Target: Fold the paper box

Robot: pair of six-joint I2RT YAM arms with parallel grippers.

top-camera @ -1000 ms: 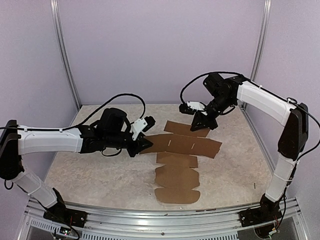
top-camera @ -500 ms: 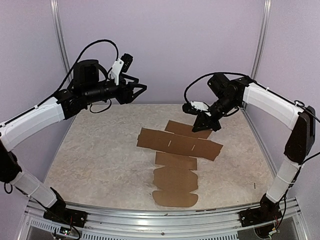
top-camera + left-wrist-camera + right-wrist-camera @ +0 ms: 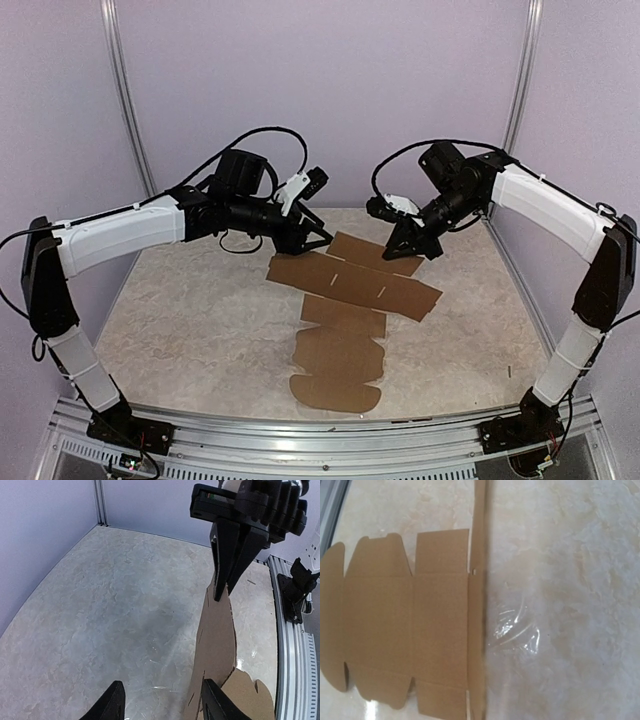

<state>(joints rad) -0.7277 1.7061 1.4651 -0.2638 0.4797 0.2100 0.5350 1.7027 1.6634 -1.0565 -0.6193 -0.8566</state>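
The paper box (image 3: 345,290) is a flat brown cardboard sheet in the middle of the table (image 3: 180,320), its rounded tabs pointing toward the near edge. My right gripper (image 3: 405,247) is at the sheet's far flap. In the left wrist view its fingers (image 3: 220,587) are pinched together on the raised far edge of the paper box (image 3: 215,640). My left gripper (image 3: 322,238) hovers open over the sheet's far left corner; between its fingertips (image 3: 162,705) lies mostly bare table, and the right fingertip overlaps the cardboard's edge. The right wrist view shows the paper box (image 3: 405,630) but no fingers.
An aluminium rail (image 3: 320,440) runs along the near edge, also seen in the left wrist view as the rail (image 3: 295,645). Purple walls with upright metal posts (image 3: 130,110) close in the back and sides.
My left gripper opened, swung up off the sheet's left edge, then came to hover over its far left corner. The sheet slid left. The right gripper stayed shut.
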